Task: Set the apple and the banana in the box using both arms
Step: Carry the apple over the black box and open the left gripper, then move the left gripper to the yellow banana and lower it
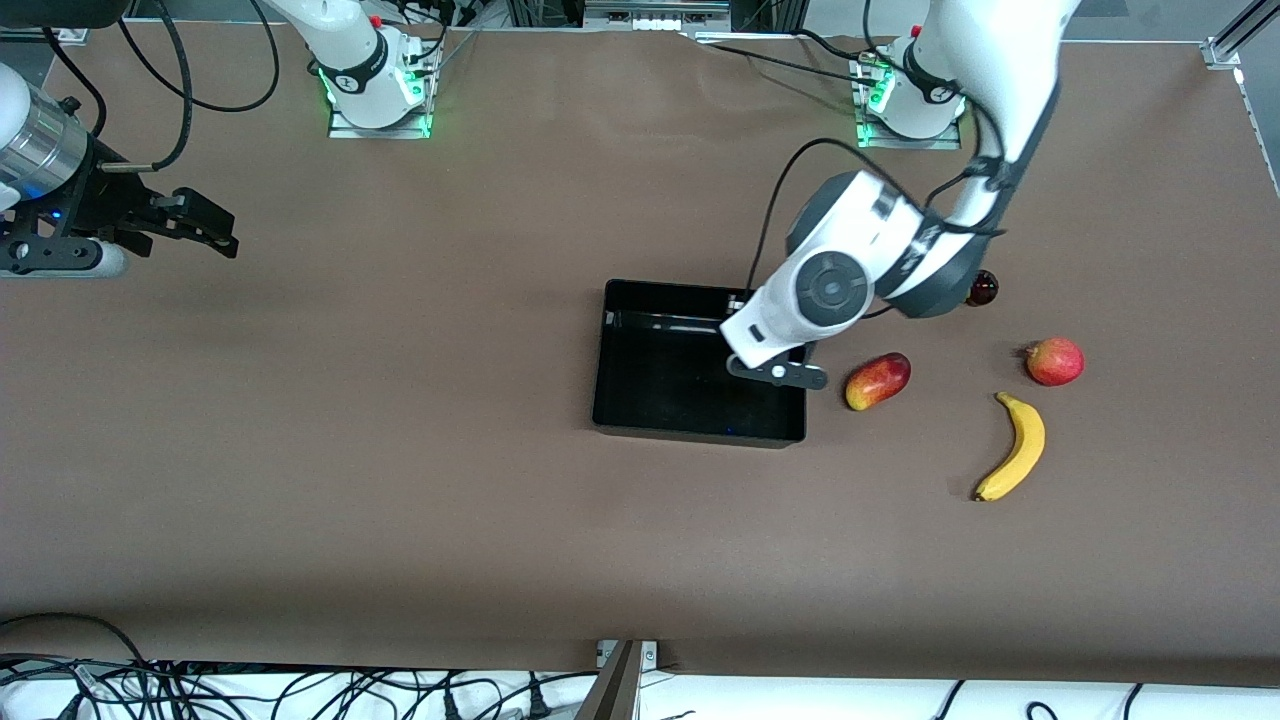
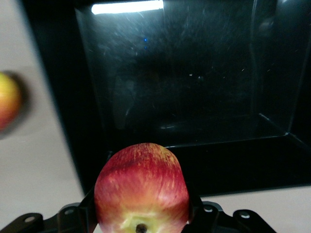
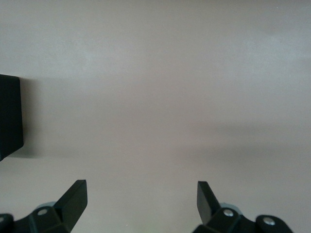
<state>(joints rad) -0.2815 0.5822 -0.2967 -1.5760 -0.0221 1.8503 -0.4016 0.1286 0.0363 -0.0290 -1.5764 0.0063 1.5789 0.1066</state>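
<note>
While the right gripper waits spread wide at frame upper left, the left gripper holds the apple over the box at centre; next: release, then fetch the banana lower right.

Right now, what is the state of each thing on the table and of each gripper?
apple: held over the box by the left gripper
box: open, nothing inside
banana: lying on the table
mango: lying beside the box
red fruit: on the table
right gripper: fingers open, waiting
</note>
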